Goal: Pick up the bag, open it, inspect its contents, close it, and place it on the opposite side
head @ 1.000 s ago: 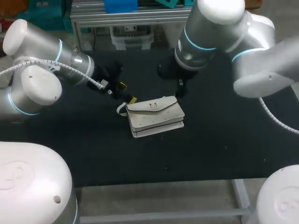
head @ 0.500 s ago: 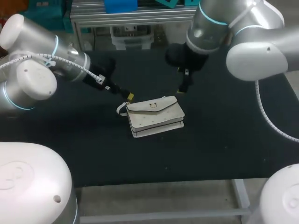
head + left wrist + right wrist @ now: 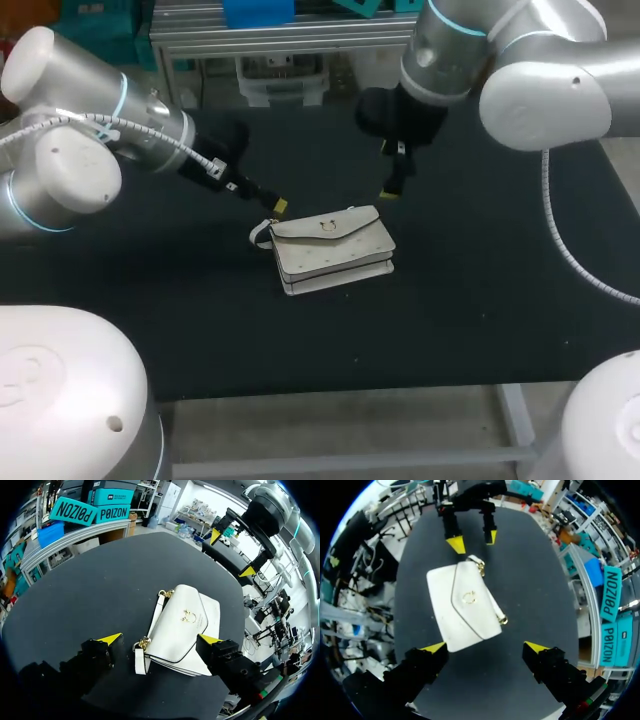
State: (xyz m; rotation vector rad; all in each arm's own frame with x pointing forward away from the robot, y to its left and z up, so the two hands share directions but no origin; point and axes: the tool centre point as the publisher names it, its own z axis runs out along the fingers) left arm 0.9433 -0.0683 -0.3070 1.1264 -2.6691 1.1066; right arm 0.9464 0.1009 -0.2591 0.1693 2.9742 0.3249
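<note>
**White flap bag flat on the table, both grippers open beside it**

A black table (image 3: 480,300) is seen from above, and the middle of the view is taken up by it. The left arm (image 3: 90,130) is brought in from the left side and the right arm (image 3: 520,70) from the upper right; both are angled down toward the middle of the table.

A white flap handbag (image 3: 333,250) is laid flat near the table's middle, with its flap shut and facing up. It is not lifted and is not gripped by either arm.

The left gripper (image 3: 160,639) is held at the bag's left end, with its yellow-tipped fingers spread wide. In its wrist view the strap end of the bag is seen ahead of and between the open fingers. Whether either finger touches the bag cannot be told.

The right gripper (image 3: 485,647) is held beside the bag's far right corner, apart from it, and its fingers are likewise spread wide with nothing between them. In its wrist view the bag is seen ahead of the fingers, and the left gripper is seen beyond the bag.

A white strap (image 3: 140,661) with gold fittings is folded along the bag's left end. A small gold clasp (image 3: 188,615) is set at the middle of the flap's edge.
</note>
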